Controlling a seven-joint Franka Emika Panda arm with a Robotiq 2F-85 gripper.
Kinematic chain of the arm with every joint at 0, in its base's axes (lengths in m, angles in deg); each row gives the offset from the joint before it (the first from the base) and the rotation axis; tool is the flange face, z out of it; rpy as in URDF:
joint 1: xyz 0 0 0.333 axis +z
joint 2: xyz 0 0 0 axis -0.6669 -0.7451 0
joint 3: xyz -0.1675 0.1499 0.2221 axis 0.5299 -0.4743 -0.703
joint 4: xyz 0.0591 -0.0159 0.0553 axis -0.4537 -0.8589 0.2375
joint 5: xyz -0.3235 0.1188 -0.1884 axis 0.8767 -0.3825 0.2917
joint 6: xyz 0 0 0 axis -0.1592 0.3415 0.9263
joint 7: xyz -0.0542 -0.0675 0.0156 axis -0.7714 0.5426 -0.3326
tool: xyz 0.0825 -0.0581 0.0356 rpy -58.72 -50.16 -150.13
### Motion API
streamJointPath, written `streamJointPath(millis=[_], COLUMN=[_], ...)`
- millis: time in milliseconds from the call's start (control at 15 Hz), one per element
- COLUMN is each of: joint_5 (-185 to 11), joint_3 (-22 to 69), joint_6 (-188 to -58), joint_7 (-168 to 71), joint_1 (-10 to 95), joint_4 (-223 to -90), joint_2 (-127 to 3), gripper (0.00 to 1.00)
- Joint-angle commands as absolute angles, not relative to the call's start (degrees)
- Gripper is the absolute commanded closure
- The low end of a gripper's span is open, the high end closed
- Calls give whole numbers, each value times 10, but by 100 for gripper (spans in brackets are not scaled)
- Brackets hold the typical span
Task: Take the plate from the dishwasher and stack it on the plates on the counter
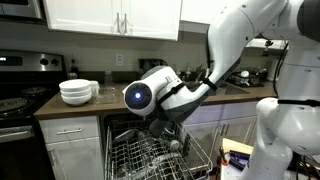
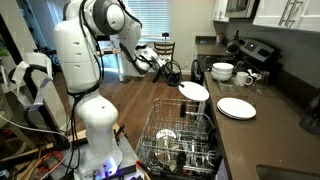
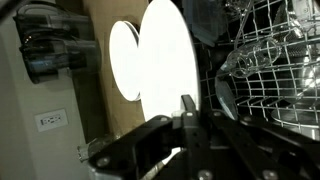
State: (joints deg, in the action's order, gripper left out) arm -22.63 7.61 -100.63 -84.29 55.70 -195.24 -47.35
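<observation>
My gripper (image 3: 188,106) is shut on the rim of the plate (image 3: 165,70), a pale round dinner plate held on edge. In an exterior view the plate (image 2: 194,90) hangs above the dishwasher's pulled-out rack (image 2: 180,140), just short of the counter's edge, with the gripper (image 2: 180,84) on its far side. The plates (image 2: 236,108) lie as a low white stack on the dark brown counter (image 2: 262,135), to the right of the held plate. In the wrist view the plates (image 3: 124,60) show behind the held plate.
A taller stack of white bowls (image 2: 222,72) and a cup stand further along the counter, towards the black stove (image 2: 256,50). The bowls (image 1: 78,92) also show left of my arm. The wire rack (image 1: 150,155) holds more dishes. White upper cabinets (image 1: 110,18) hang above.
</observation>
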Motion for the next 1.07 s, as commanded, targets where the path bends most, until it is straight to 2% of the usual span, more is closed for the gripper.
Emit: streamJointPath(millis=[0,533,1000], joint_5=[-227,-187,-111], joint_3=[73,88,115], joint_6=[-1006,-964,-1004], joint_7=[-842,-859,-843], joint_1=[554,548,521], joint_4=[-1952,-1950,-1950], joint_2=[-474,-481,-475], gripper=[95,95,95])
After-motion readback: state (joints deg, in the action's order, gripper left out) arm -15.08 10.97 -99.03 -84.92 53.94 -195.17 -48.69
